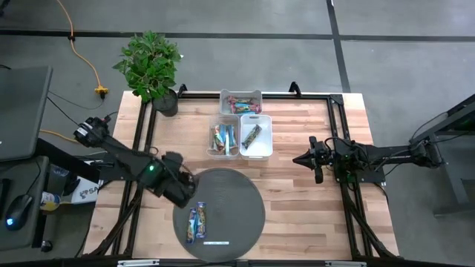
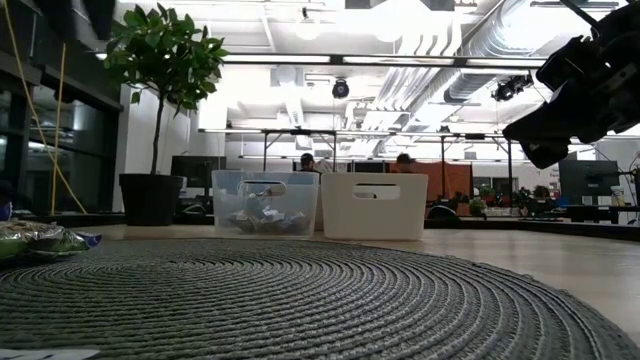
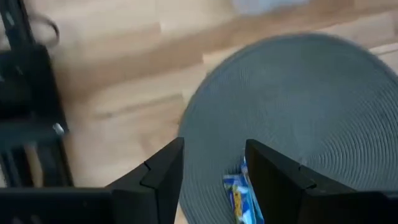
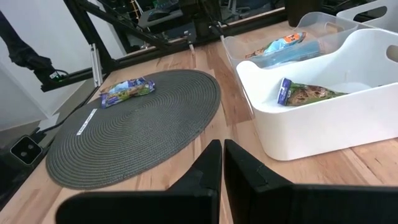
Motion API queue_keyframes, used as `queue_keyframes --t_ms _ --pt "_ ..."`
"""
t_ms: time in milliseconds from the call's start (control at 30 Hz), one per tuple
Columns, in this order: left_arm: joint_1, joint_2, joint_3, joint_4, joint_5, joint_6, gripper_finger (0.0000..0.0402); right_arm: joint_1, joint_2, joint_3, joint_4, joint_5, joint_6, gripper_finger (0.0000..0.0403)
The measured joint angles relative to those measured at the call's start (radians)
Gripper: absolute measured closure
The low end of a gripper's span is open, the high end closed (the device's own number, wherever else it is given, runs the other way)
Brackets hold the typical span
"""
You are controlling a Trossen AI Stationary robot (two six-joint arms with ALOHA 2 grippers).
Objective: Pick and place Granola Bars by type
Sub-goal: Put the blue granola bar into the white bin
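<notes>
The pale wooden tabletop carried a round dark grey woven mat at its near edge, a leafy potted plant at a far corner, and three small plastic bins in a cluster beyond the mat. In the low view the room behind was an open workshop with desks, screens and bare ceiling ducts, and two people sat far off behind the bins.

The left gripper hung over the mat's edge with its two dark fingers set well apart, nothing between them. Two blue-wrapped granola bars lay side by side on the mat; in the left wrist view one blue wrapper sat just inside the gap, close to one finger, not touching it as far as I could tell. A thin white label strip lay on the mat just nearer than the bars.

The right gripper waited above bare wood, off to the side of the bins, fingers pressed together and empty.

The right wrist view caught what the overhead view only hinted at: a green-brown bar with a blue end in the white bin, blue and orange wrappers in the clear bin behind. Only the overhead view showed the pink-wrapped bars in the farthest bin.
</notes>
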Motion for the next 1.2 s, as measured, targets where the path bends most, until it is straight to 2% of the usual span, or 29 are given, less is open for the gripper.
queue_keyframes --t_ms 133,567,833,1200 --pt "-0.054 -0.001 -0.086 0.145 0.043 -0.094 0.0234 0.000 0.000 0.000 0.000 0.000 0.000 0.0402" --pt "-0.171 0.000 -0.393 0.731 0.038 -0.293 0.0234 0.000 0.000 0.000 0.000 0.000 0.000 0.0402" --pt "-0.234 0.071 -0.432 0.797 0.102 -0.407 0.0234 0.000 0.000 0.000 0.000 0.000 0.000 0.0402" --pt "-0.230 0.174 -0.432 0.865 0.127 -0.417 0.0234 0.000 0.000 0.000 0.001 0.000 0.000 0.0402"
